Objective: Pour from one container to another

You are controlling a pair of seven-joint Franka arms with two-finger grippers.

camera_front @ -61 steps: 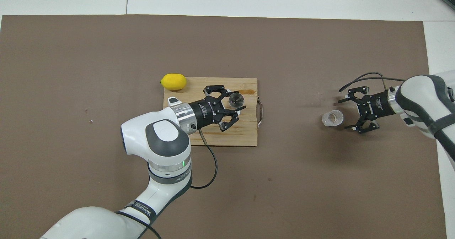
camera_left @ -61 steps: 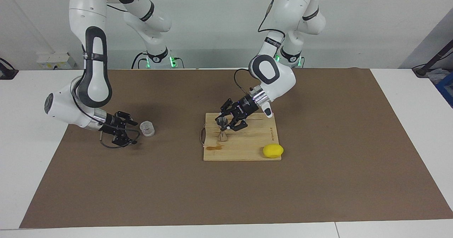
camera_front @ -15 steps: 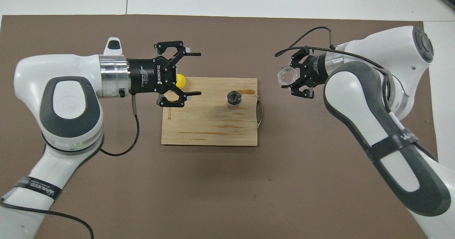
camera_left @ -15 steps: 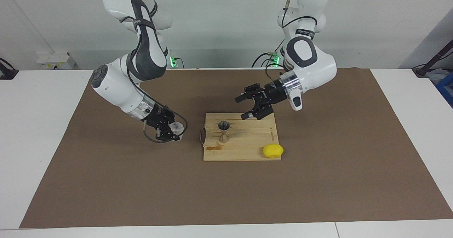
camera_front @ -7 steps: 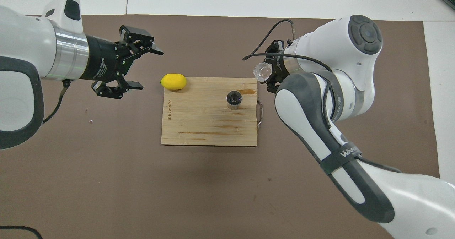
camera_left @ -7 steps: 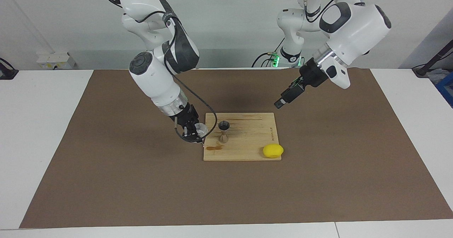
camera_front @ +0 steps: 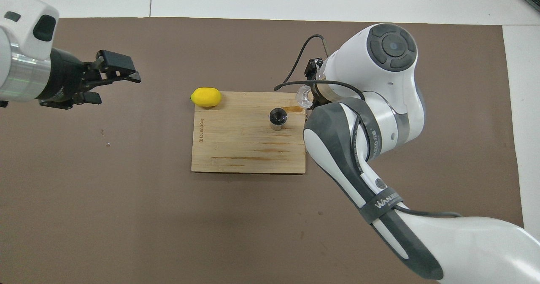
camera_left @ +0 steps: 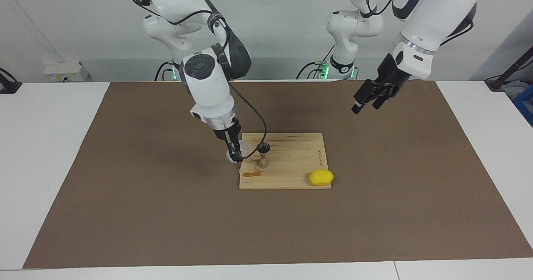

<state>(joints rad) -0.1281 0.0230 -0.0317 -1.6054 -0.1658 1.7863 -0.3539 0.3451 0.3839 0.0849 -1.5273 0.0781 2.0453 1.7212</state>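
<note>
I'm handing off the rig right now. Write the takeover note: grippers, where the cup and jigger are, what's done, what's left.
Right gripper: shut on the clear cup, held in the air over the cutting board's handle end, beside the jigger.
Left gripper: open, raised over the brown mat toward its own end, still backing away from the board.
Jigger: upright on the board. Lemon at the board's corner.
Done: cup picked up and brought to the jigger.
Left: tip the cup into the jigger.

We see the worktop [camera_left: 62,117] from high across it, facing both robots; our second camera looks steeply down from their end, perhaps closer. Both share the cutting board [camera_left: 291,176] [camera_front: 236,149].
</note>
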